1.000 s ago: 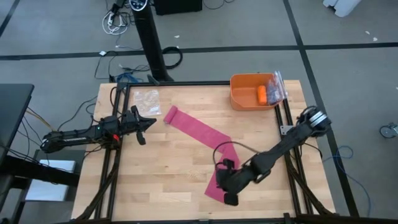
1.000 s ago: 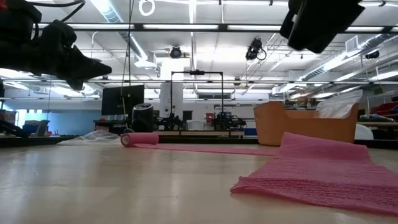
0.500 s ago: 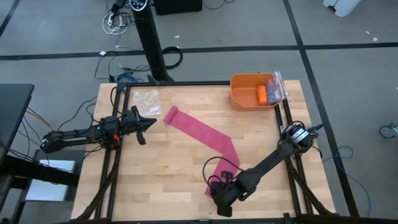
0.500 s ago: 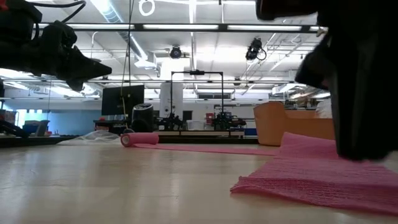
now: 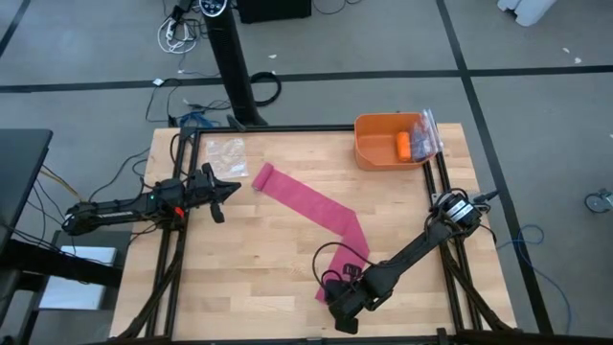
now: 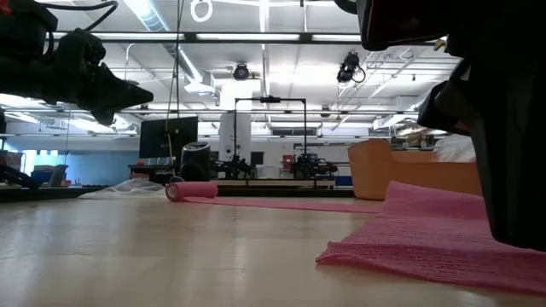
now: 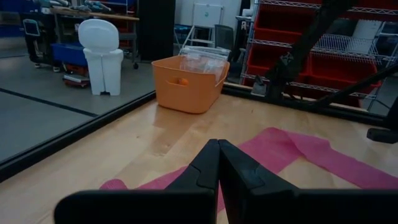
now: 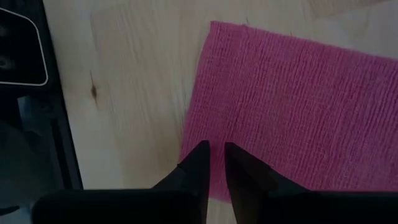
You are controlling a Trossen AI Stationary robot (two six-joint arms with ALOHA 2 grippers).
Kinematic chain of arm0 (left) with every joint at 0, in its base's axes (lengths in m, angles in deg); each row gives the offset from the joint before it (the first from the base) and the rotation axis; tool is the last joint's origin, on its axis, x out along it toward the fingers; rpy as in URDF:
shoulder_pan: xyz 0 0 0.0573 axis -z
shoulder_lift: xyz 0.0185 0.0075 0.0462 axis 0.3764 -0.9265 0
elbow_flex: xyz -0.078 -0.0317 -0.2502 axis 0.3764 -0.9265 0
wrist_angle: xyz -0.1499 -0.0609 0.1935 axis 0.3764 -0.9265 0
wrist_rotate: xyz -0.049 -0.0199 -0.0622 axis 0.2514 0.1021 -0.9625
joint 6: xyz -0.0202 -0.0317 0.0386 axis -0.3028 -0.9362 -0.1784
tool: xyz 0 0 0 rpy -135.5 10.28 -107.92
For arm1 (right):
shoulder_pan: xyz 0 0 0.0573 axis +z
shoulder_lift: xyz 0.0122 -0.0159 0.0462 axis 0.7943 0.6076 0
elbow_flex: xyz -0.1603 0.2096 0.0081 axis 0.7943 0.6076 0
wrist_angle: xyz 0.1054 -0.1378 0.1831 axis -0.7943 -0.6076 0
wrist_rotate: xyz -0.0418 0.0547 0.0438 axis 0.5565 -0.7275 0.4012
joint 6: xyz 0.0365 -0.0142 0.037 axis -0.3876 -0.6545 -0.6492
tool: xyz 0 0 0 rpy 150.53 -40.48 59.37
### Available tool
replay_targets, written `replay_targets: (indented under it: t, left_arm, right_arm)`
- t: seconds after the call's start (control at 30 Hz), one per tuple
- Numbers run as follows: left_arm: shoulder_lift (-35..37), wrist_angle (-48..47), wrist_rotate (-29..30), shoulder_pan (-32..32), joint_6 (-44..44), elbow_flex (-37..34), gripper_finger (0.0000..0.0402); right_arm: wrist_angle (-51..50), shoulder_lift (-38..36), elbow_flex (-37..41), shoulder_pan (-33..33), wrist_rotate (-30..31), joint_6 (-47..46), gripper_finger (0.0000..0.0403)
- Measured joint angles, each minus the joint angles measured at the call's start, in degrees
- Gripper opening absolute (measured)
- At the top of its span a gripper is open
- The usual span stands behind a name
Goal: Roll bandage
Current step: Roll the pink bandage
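your right gripper point(image 8: 213, 163), fingers nearly together and pinching nothing, hovers over the near end of the bandage point(image 5: 305, 201), probably to start rolling; left gripper point(image 5: 222, 191), pressed together, waits beside its far end.

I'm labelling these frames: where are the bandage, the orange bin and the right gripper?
bandage point(image 5: 311, 206): high view, middle of the flat pink strip.
orange bin point(image 5: 366, 153): high view, its left wall.
right gripper point(image 8: 212, 157): right wrist view, between its fingers.
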Motion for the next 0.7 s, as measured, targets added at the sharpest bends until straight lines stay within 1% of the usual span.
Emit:
replay_targets:
  t: [0.4, 0.5, 0.7]
  left_arm:
    - [0.0, -0.05, 0.01, 0.0, -0.02, 0.0, 0.0017]
    - [0.0, -0.07, -0.01, 0.0, -0.02, 0.0, 0.0017]
    - [0.0, -0.13, -0.36, 0.02, -0.02, 0.0, 0.0017]
  right_arm:
    - [0.03, 0.0, 0.0, 0.13, -0.1, -0.04, 0.0022]
    - [0.39, 0.0, 0.0, 0.33, -0.1, -0.63, 0.0031]
    - [0.79, 0.0, 0.0, 0.72, 0.62, -2.46, 0.0072]
